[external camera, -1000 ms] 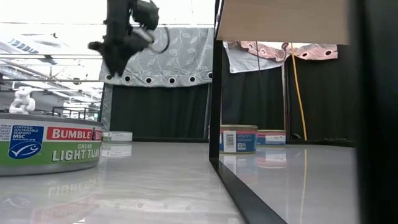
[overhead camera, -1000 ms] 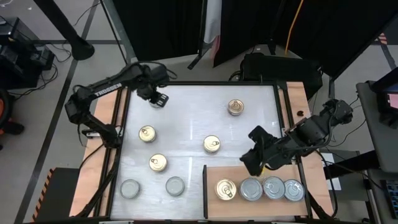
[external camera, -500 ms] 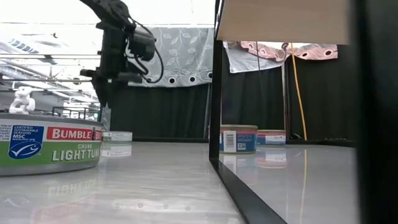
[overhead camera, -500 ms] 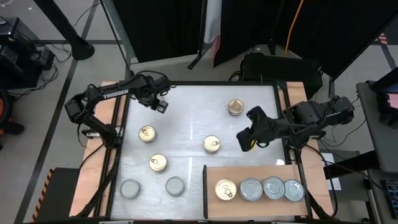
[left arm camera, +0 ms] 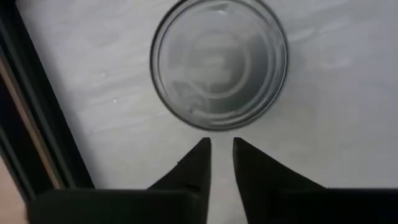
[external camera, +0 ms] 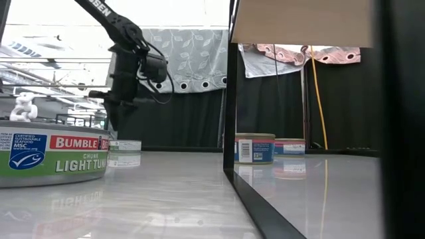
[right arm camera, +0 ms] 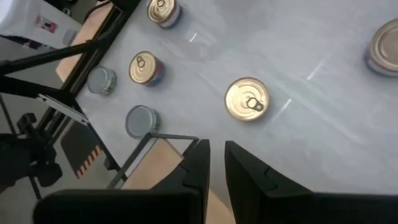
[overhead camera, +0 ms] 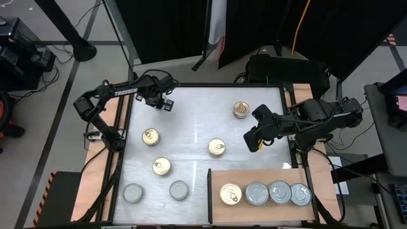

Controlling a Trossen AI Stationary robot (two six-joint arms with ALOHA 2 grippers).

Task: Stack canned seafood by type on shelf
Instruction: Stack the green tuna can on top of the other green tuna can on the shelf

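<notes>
Nearest tin (external camera: 50,154) in low view reads "BUMBLE", "CHUNK LIGHT TUN", "CERTIFIED SUSTAINABLE SEAFOOD MSC" — green-white label. Shelf (overhead camera: 267,178) at table's (overhead camera: 197,114) near right corner carries row of four tins: gold pull-ring top (overhead camera: 231,194), three silver (overhead camera: 278,193). Loose on table — four gold (overhead camera: 216,147), three silver (overhead camera: 155,191). Left gripper (overhead camera: 166,104), jaws narrow, empty, at far left edge. Right gripper (overhead camera: 252,141), jaws nearly shut, empty, above table's right side.

Bumble Bee tin (external camera: 50,156) runs off the low view's edge, and a gold-topped tin (right arm camera: 384,46) is clipped in the right wrist view.
</notes>
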